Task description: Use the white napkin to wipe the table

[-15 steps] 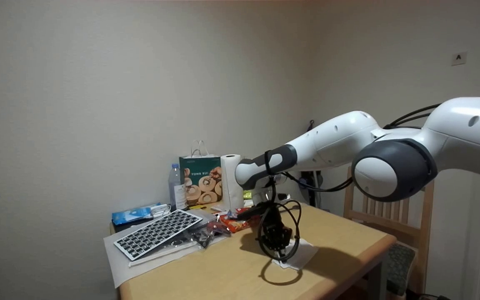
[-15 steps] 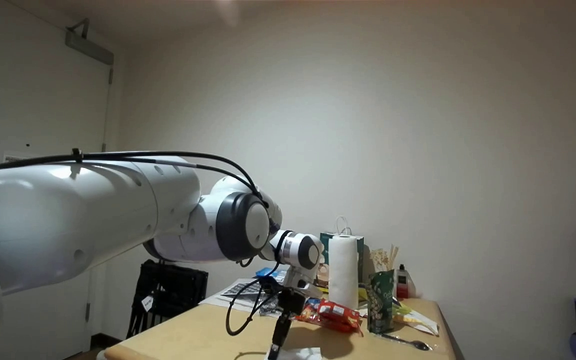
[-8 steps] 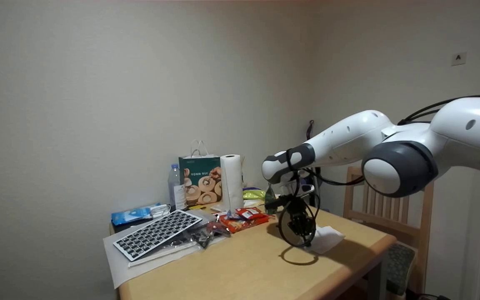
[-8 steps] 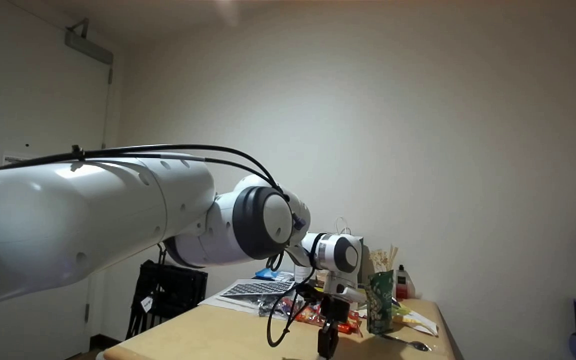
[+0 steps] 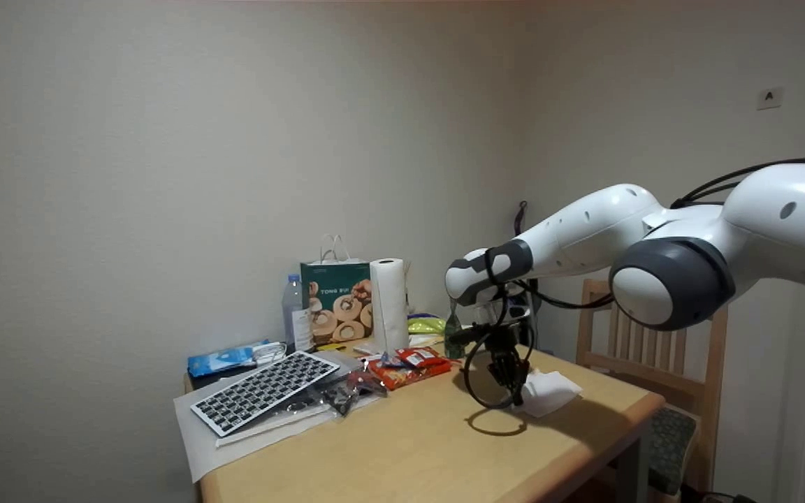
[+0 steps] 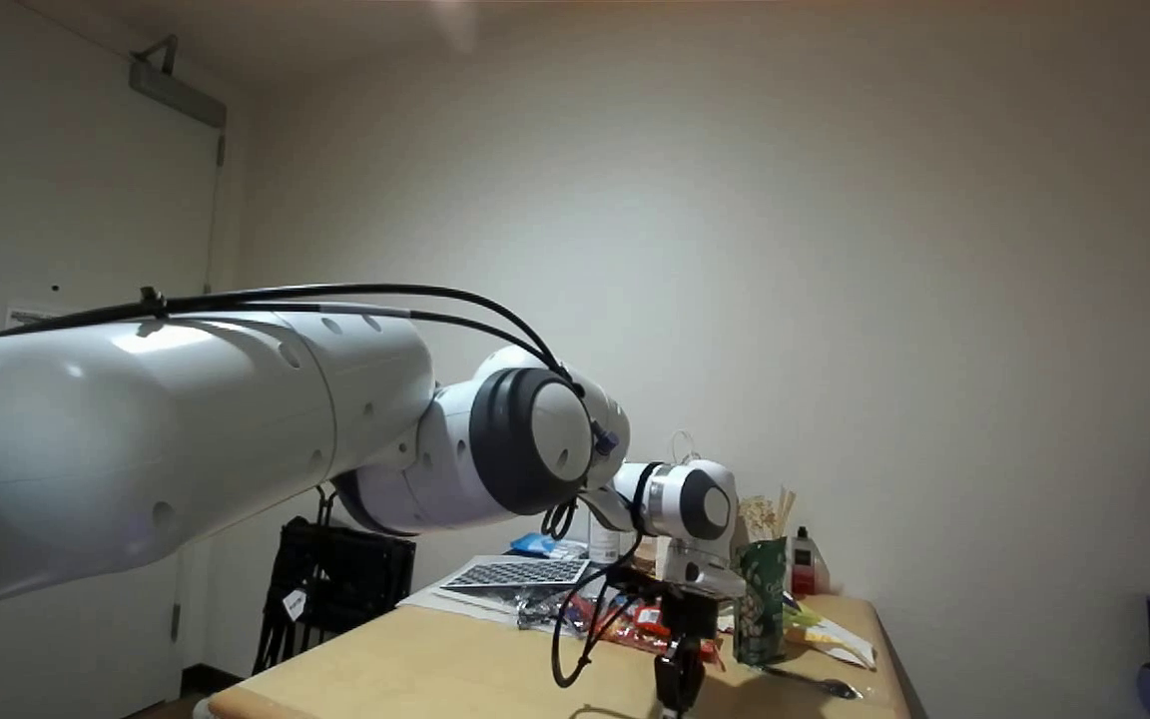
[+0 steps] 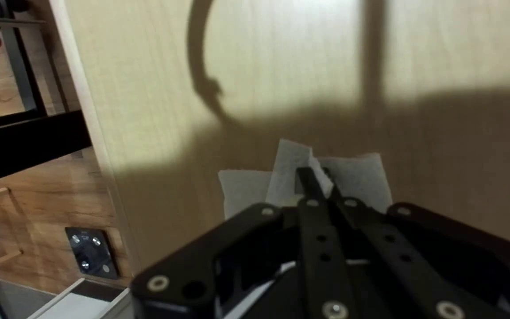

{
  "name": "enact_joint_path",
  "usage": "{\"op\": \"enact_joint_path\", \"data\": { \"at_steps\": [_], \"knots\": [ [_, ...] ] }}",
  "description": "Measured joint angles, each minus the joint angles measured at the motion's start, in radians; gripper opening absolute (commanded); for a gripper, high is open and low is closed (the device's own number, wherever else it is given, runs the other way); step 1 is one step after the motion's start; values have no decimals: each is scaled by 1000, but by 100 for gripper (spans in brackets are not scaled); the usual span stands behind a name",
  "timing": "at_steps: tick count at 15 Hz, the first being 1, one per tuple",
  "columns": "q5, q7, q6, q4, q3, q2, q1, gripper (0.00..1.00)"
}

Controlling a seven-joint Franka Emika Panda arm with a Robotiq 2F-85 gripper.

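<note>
The white napkin [image 5: 550,392] lies crumpled on the light wooden table [image 5: 374,450], towards the chair side. In the wrist view the napkin [image 7: 359,175] spreads out on both sides of the fingertips, and a fold stands up between them. My gripper [image 7: 319,177] is shut on that fold, low over the table [image 7: 140,71]. In both exterior views the gripper [image 5: 516,399] points down at the table, and its tips [image 6: 673,707] reach the lower edge of one picture. There the napkin is out of view.
A keyboard [image 5: 266,392], red snack bags [image 5: 409,369], a paper towel roll [image 5: 390,304], a bottle [image 5: 296,314] and a green paper bag [image 5: 337,300] stand at the back. A green pouch [image 6: 761,604] and a spoon [image 6: 820,685] lie near the arm. A chair [image 5: 647,377] stands beside the table.
My gripper and the napkin have slid together across the table, away from the keyboard and towards the chair side. Most of the movement came in the earlier half second; the napkin stays held.
</note>
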Motion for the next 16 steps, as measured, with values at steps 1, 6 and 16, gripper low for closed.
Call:
{"op": "enact_joint_path", "data": {
  "at_steps": [1, 6, 16],
  "knots": [
    [0, 24, 22, 0, -13, 1, -16, 0],
    [20, 120, 62, 1, -46, 4, -135, 2],
    [26, 216, 62, 1, -72, 5, -161, 0]
  ]
}}
